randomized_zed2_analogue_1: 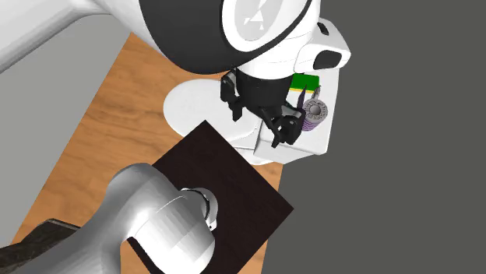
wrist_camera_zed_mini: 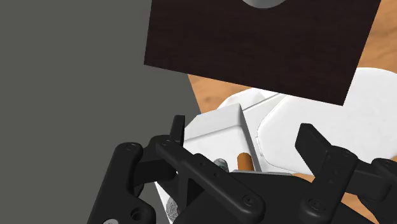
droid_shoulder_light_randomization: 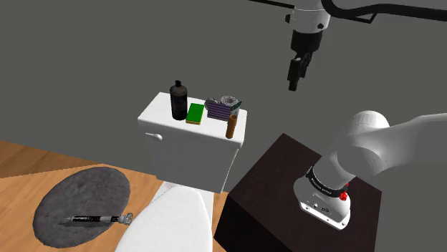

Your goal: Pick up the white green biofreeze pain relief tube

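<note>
The claw (droid_shoulder_light_randomization: 294, 77) is hanging released, its two black fingers (wrist_camera_zed_mini: 177, 130) standing apart in the wrist view, well above the toilet tank lid (droid_shoulder_light_randomization: 161, 113) and off toward the shoulder view's right. The green and yellow sponge (droid_shoulder_light_randomization: 195, 113) is lying flat on that lid, just beside a black bottle (droid_shoulder_light_randomization: 178, 100) on one side and a purple ridged object (droid_shoulder_light_randomization: 220, 109) on the other. A brown cylinder (droid_shoulder_light_randomization: 231, 127) is standing at the lid's corner nearest the dark stand (droid_shoulder_light_randomization: 272, 179).

Shoulder view faces the toilet tank (droid_shoulder_light_randomization: 190, 147) from beside; second exterior looks down on it
</note>
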Motion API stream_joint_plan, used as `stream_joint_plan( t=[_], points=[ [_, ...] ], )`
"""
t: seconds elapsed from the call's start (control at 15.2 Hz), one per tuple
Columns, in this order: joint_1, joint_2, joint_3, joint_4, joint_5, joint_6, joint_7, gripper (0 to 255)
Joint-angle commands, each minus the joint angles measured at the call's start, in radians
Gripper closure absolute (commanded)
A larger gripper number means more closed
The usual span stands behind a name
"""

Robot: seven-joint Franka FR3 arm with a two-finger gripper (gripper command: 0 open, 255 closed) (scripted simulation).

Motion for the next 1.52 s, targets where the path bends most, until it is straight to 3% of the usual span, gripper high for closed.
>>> stream_joint_plan(
  t=[0.0, 0.4, 0.73, 1.32, 1.45],
  points=[
    [0.0, 0.0, 0.0, 0.0, 0.0, 0.0, 0.0, 0],
    [0.061, 0.131, -0.132, -0.048, -0.082, 0.22, -0.291, 0],
    [0.117, 0.286, -0.227, -0.042, -0.112, 0.402, -0.528, 0],
    [0.236, 0.61, -0.344, 0.047, -0.05, 0.676, -0.966, 0],
    [0.235, 0.624, -0.346, 0.032, -0.048, 0.705, -0.967, 0]
  ],
)
